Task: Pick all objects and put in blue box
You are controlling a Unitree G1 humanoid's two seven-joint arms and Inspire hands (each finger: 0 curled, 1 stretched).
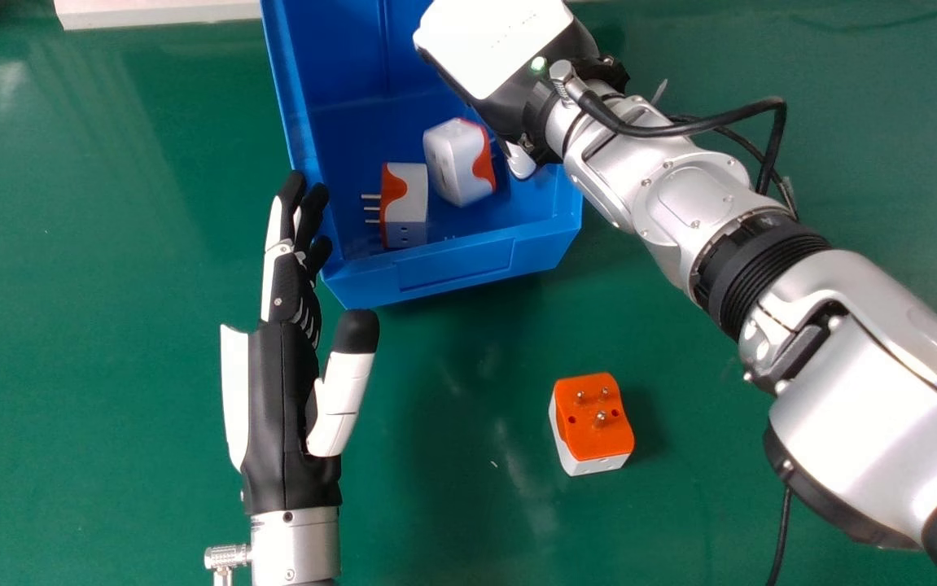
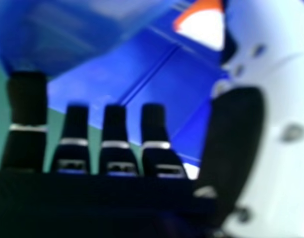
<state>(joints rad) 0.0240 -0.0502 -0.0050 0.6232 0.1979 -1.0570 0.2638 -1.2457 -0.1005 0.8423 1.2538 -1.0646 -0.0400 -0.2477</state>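
It looks like a lab or workshop, a green surface (image 1: 110,366) around the box (image 1: 460,273), a black cable (image 1: 778,134) to its right.

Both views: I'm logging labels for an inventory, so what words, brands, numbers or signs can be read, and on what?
None can be read.
Right hand: a faint row of marks on the white cover, too small to read.
Blue box: no text that I can make out.
Loose plug adapter: no legible text.

The box (image 1: 456,259) is coloured plain blue, the surface (image 1: 110,366) green. Each plug adapter (image 1: 594,435) is split into white and orange, while the left hand (image 1: 285,391) is patterned in black and white.
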